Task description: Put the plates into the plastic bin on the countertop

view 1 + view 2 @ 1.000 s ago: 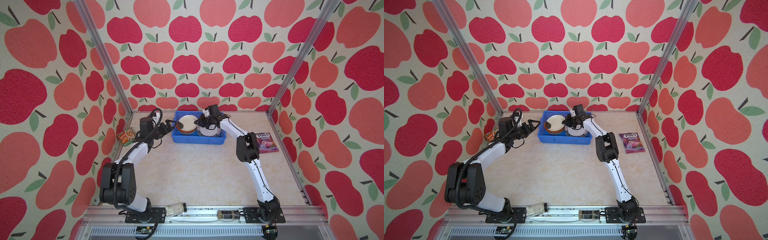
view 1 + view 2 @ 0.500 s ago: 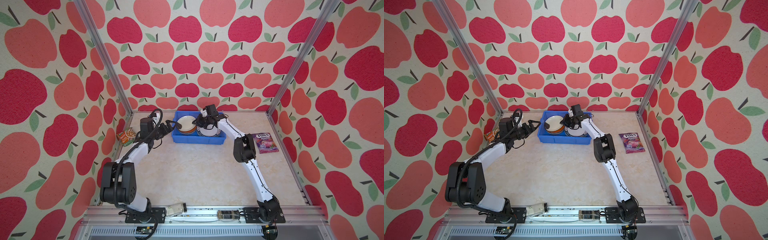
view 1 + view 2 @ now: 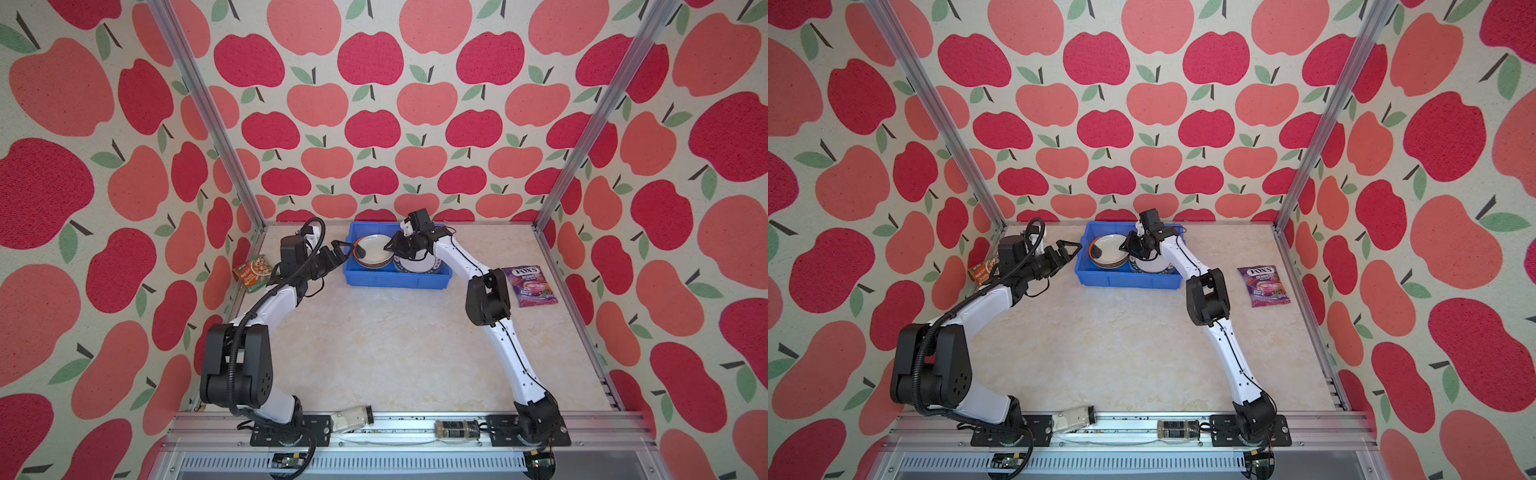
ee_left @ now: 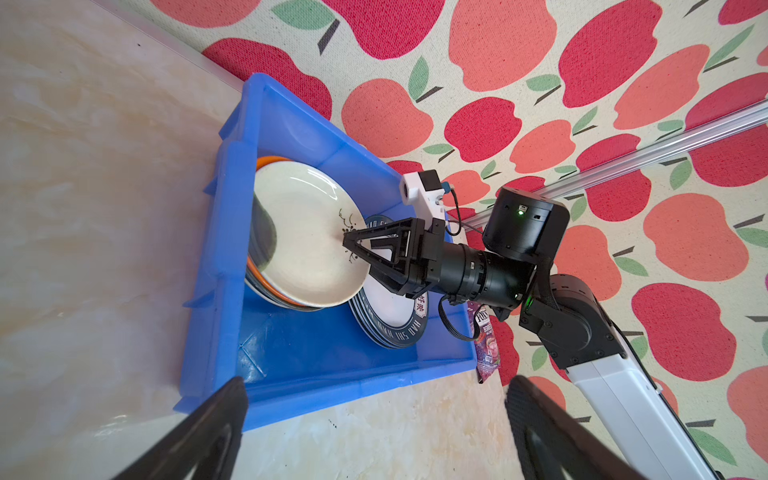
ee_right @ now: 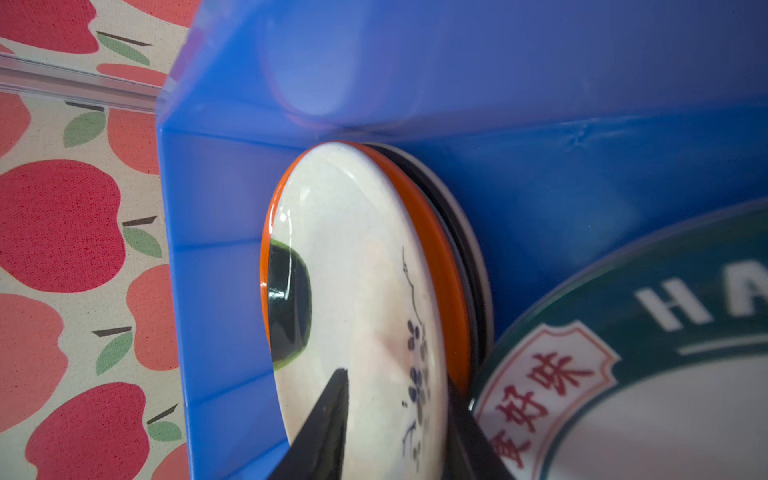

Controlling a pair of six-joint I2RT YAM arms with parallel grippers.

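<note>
Our right gripper [image 3: 393, 249] reaches into the bin [image 3: 395, 283]. Its fingers are partly open, one on each side of the inked plate's [image 3: 374, 249] rim. That plate tops the stack in the bin's left half and overlaps the green-rimmed plates [image 4: 395, 330] in its right half. Our left gripper [image 3: 337, 255] hangs wide open and empty, just outside the bin's left wall.

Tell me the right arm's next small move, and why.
Probably open the right gripper fully and lift away: the cream plate it straddles already lies on the orange plate inside the blue bin.
</note>
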